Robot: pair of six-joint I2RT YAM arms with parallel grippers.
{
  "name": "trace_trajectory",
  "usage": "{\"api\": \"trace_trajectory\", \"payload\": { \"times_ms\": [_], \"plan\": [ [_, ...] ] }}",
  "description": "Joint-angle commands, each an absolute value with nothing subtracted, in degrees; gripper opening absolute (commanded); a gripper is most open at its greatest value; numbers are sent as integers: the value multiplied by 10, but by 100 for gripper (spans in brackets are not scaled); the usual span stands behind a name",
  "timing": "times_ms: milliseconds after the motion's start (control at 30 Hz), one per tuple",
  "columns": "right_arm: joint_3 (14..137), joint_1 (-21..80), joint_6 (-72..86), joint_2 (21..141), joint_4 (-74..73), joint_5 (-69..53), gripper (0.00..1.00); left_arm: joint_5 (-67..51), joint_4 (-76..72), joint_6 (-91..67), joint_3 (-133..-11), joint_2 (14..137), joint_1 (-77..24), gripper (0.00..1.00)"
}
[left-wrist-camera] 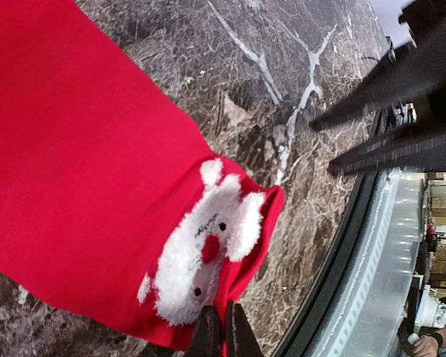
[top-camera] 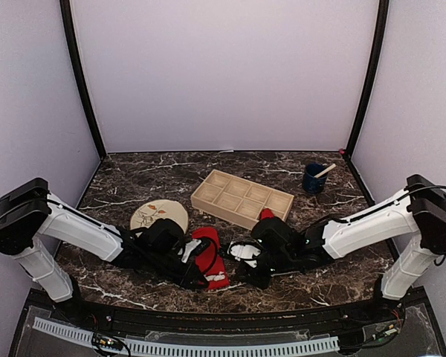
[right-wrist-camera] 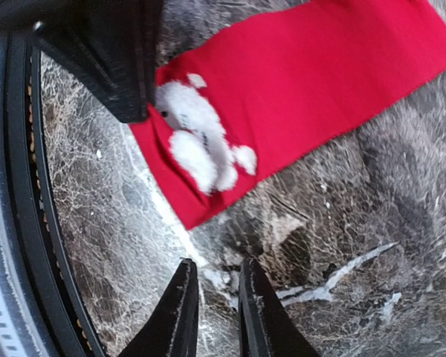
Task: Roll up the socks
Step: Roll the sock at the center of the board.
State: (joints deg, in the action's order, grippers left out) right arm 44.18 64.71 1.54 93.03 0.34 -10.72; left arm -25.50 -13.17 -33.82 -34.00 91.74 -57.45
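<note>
Left gripper (left-wrist-camera: 218,327) is shut tight at the hem of the red sock (left-wrist-camera: 82,171), right gripper (right-wrist-camera: 214,312) slightly open and empty just short of it, so a skimpy pinch could slip out mid-roll.

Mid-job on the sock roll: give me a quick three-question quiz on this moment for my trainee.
1. Pick one. The white furry face on the flat red sock lies: A) at the end by the left gripper; B) mid-length; C) at the far end.
2. True or false: the right gripper is clamped on the sock.
3. Short answer: in the top view, which dish lies left of the wooden tray?
Key: 1 A. 2 False: its fingers stand slightly apart over bare table, with nothing between them. 3 The leaf-patterned plate.
</note>
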Motion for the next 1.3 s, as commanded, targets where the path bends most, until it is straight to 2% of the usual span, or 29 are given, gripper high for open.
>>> {"api": "trace_trajectory", "payload": {
  "times_ms": [0, 300, 833, 1267],
  "plan": [
    [435, 697, -43, 917, 31, 52, 19, -309, -98, -350, -360, 924, -558, 0],
    [442, 772, -91, 918, 35, 171, 21, -365, -96, -383, -349, 939, -530, 0],
    [537, 845, -161, 1004, -31, 184, 27, -437, -103, -394, -343, 964, -502, 0],
    [558, 859, -202, 1044, -34, 226, 28, -481, -110, -392, -343, 982, -490, 0]
  ]
}}
